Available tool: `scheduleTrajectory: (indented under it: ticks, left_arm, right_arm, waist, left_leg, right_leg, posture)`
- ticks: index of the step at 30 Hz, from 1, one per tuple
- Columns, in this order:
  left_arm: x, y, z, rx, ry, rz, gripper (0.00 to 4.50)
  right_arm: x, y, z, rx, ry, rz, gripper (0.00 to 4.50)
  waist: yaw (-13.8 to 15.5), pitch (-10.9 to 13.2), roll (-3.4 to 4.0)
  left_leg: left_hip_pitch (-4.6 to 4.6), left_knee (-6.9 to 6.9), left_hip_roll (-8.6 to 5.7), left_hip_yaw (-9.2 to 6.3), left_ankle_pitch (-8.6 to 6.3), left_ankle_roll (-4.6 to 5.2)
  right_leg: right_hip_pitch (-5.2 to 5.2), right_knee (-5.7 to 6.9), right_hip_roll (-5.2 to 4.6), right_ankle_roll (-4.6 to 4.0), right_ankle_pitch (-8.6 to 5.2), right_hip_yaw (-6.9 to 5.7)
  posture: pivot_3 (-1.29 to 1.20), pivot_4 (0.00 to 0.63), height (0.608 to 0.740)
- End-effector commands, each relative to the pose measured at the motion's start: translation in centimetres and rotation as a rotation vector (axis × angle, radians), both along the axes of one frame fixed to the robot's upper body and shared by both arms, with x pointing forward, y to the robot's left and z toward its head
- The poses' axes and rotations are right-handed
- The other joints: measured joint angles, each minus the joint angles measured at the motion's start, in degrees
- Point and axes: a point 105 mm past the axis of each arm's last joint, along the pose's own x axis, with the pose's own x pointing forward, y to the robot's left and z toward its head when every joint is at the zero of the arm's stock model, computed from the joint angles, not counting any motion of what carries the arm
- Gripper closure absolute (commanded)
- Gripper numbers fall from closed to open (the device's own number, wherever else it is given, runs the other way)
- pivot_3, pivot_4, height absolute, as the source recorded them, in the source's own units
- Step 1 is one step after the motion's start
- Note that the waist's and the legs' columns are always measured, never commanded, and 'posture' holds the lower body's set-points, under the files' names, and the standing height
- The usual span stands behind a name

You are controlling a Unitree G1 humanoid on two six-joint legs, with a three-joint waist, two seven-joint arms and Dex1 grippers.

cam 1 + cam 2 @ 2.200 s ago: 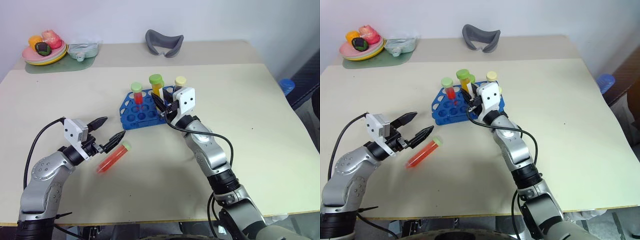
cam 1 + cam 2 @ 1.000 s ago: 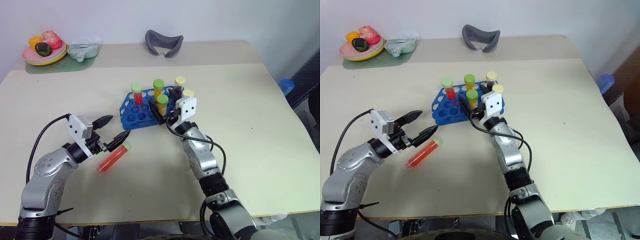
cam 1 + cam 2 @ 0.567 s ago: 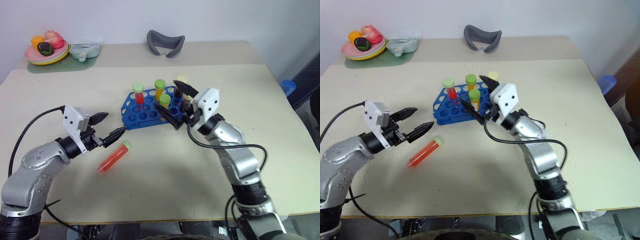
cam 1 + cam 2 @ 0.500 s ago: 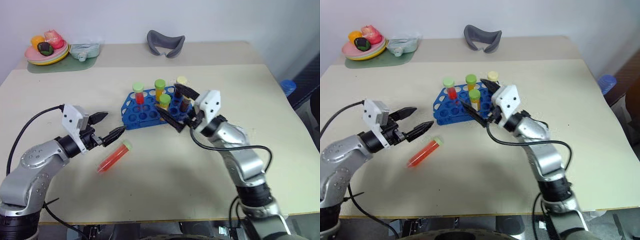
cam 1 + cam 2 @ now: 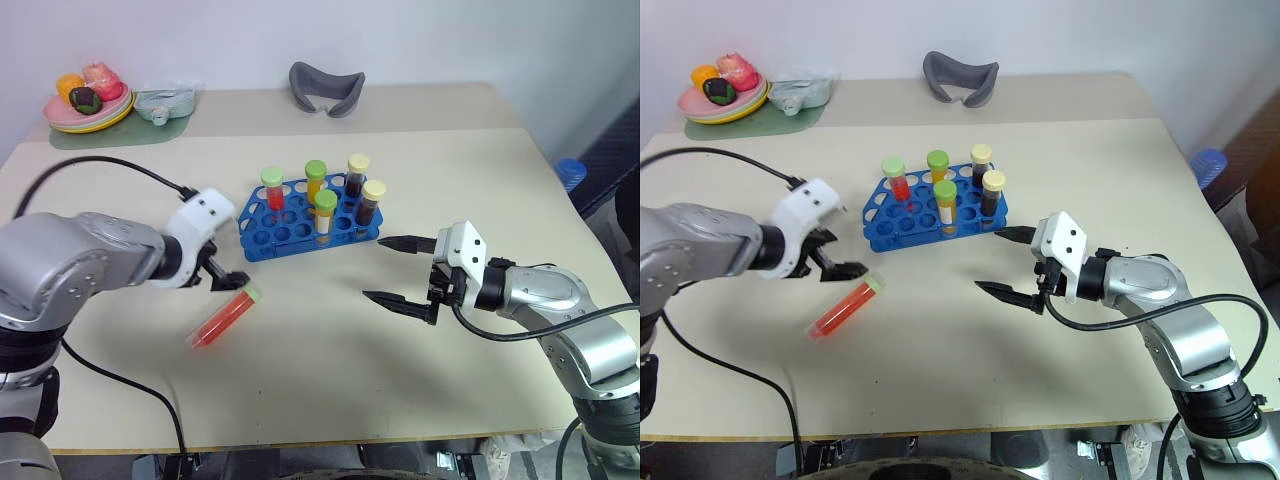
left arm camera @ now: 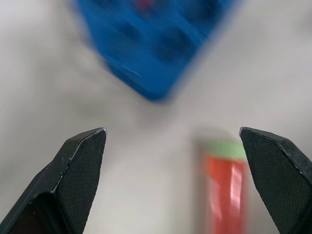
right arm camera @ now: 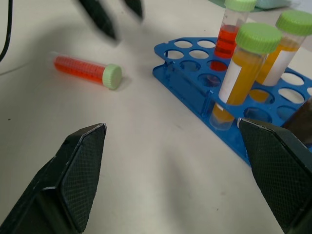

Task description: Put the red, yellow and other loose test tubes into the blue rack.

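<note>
red tube [image 5: 222, 320] lying loose, blue rack [image 5: 275, 230] near

This looks like a plain test room set up for lab-style practice rather than a working laboratory. A bare beige worktop [image 5: 420, 180] stands against an unadorned white wall [image 5: 450, 40]. Near its middle sits a blue rack [image 5: 290, 225] of capped test tubes [image 5: 322, 215], with one red tube [image 5: 222, 318] lying loose. At the far left corner a green mat [image 5: 120, 132] carries a plate of toy food [image 5: 88, 100]; a grey padded piece [image 5: 328, 87] lies at the far edge.
</note>
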Motion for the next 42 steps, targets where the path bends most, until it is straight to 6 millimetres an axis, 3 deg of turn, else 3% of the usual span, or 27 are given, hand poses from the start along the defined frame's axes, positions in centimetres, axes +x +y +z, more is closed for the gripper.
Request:
scheduleTrajectory:
  ticks: [1,18,26,35,38,41,42]
  left_arm:
    - [-0.7,-1.1,-0.7,0.046,0.014,-0.061,0.0]
    - [-2.1,-0.3,-4.0,0.163,0.152,-0.065,0.0]
    - [-2.5,0.9,-5.0,0.209,0.18,-0.024,0.0]
    - [-2.6,1.0,-5.7,0.205,0.199,-0.011,0.0]
    - [-2.5,1.0,-5.7,0.206,0.197,-0.006,0.85]
    - [-2.3,1.1,-5.6,0.209,0.191,0.002,2.26]
    - [-2.2,1.1,-5.6,0.21,0.189,0.005,2.26]
  right_arm:
    - [-0.9,1.3,0.8,0.024,-0.037,0.046,0.08]
    - [-3.5,2.3,-0.7,-0.03,0.047,0.125,0.08]
    - [-3.4,2.4,-0.9,-0.037,0.048,0.135,0.08]
    - [-3.6,2.8,-1.1,-0.039,0.046,0.148,0.08]
    - [-3.7,2.9,-1.2,-0.036,0.047,0.149,0.0]
    - [-3.7,2.9,-1.2,-0.036,0.048,0.148,0.0]
    - [-3.7,2.9,-1.2,-0.036,0.048,0.147,0.0]
  waist:
    - [0.2,0.0,0.0]
    - [0.5,0.1,-0.12]
    - [0.7,0.1,-0.15]
    - [0.9,0.1,-0.14]
    - [1.0,0.1,-0.14]
    - [1.2,0.1,-0.14]
    - [1.3,0.1,-0.14]
  left_leg:
    - [0.0,0.03,-0.01,0.0,0.0,0.0]
    - [0.0,0.09,-0.03,0.02,0.0,-0.01]
    - [0.0,0.09,-0.03,0.02,0.0,-0.01]
    - [0.06,0.09,-0.03,0.02,0.0,-0.01]
    - [0.06,0.09,-0.03,0.02,0.0,0.0]
    - [0.06,0.09,-0.03,0.03,0.0,0.0]
    - [0.06,0.09,-0.03,0.03,0.0,0.0]
  right_leg:
    - [0.02,0.0,-0.02,0.0,0.0,0.0]
    - [0.06,0.0,-0.04,0.0,0.0,0.0]
    - [0.05,0.0,-0.04,0.0,0.0,0.0]
    - [0.11,0.01,-0.04,0.0,0.0,0.0]
    - [0.11,0.01,-0.04,0.0,0.0,0.0]
    - [0.11,0.01,-0.04,0.0,0.0,0.0]
    - [0.11,0.01,-0.04,0.0,0.0,0.0]
  posture:
    - [0.0,0.15,0.74]
    - [0.0,0.15,0.74]
    - [0.0,0.15,0.74]
    - [0.0,0.15,0.74]
    - [0.0,0.15,0.74]
    - [0.0,0.15,0.74]
    - [0.0,0.15,0.74]
